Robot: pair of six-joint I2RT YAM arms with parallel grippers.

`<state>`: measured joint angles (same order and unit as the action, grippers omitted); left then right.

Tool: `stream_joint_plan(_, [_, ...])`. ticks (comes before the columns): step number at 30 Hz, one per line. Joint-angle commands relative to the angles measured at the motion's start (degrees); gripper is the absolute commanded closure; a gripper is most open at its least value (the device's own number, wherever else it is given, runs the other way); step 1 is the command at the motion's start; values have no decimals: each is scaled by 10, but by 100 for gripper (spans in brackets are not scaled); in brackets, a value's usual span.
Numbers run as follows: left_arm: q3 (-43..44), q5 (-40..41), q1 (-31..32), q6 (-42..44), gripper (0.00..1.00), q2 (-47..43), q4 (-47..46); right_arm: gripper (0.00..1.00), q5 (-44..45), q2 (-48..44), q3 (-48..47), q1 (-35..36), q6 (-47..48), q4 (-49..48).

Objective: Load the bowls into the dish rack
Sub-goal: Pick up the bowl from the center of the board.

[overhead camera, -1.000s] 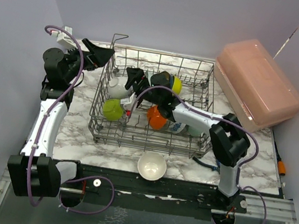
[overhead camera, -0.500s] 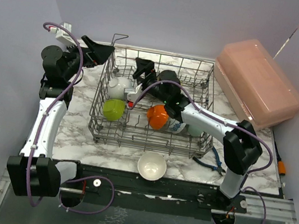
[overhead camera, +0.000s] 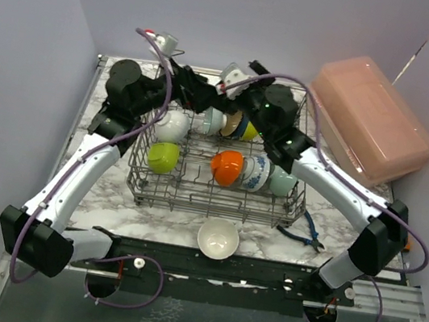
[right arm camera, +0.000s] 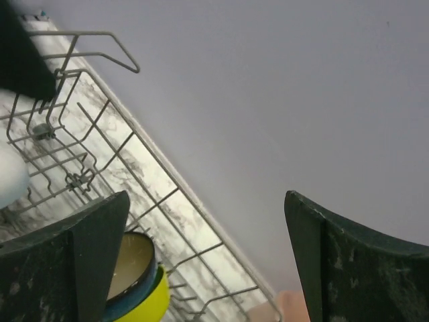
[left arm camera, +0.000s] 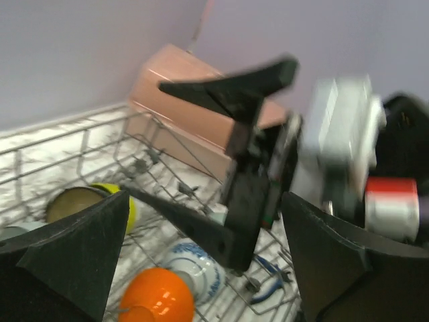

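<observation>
One cream bowl (overhead camera: 217,237) is left outside the dish rack (overhead camera: 207,206). It stands upright on the marble table (overhead camera: 103,192) just before the rack's near wall, well back toward the arm bases from both claws. Inside the rack, the orange bowl (overhead camera: 226,168), blue-patterned bowl (overhead camera: 255,173) and mint green bowl (overhead camera: 281,183) stand in a row on the near side of the right claw. The white bowl (overhead camera: 173,126) and lime green bowl (overhead camera: 163,156) sit below the left claw, and a yellow-green bowl (overhead camera: 249,130) lies in the far row under the right one. The left claw (overhead camera: 197,93) and right claw (right arm camera: 206,201) hang over the rack's far side, facing each other closely, both spread wide and carrying nothing.

Loading looks nearly finished, and you appear to be between picks. The next move calls for parting the claws without a clash and bringing one back toward the bases. It then has to settle on the cream bowl's rim and lift the bowl over the near wall into a free slot between tines.

The right arm covers part of the far row, so you cannot count the bowls there. A teal-rimmed bowl (right arm camera: 132,268) seems nested in the yellow-green one. The left wrist view is blurred, the right wrist view is mostly wall, and neither shows the cream bowl. The pink box (overhead camera: 371,125) lies beyond the right claw, and blue-handled pliers (overhead camera: 301,234) lie by the rack's near right corner.
</observation>
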<state>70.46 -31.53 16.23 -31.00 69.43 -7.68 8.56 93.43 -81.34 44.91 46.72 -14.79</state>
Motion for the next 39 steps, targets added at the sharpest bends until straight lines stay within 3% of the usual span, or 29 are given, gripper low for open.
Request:
stream_joint_plan(1, [-12,-16,75,55,5,-35,20,0,-1,-62,-22,-58,-232,139])
stream_joint_plan(7, [-70,10,90,71,4,-110,20,0,-96,-182,100,-112,-343,130])
stream_joint_plan(14, [-145,-50,136,85,8,-160,20,0,-157,-220,135,-173,-463,180])
stream_joint_plan(18, [-180,-47,222,106,9,-174,20,0,-219,-224,133,-228,-547,202])
stream_joint_plan(23, [-214,-20,377,170,11,-157,34,0,-299,-215,128,-297,-626,217])
stream_joint_plan(29, [-218,126,570,264,17,-117,136,0,-402,-204,141,-348,-685,200])
stream_joint_plan(33, [-232,264,678,291,21,-102,202,0,-419,-206,148,-357,-693,200])
stream_joint_plan(39, [-220,387,767,269,39,-57,287,0,-420,-208,148,-359,-683,212])
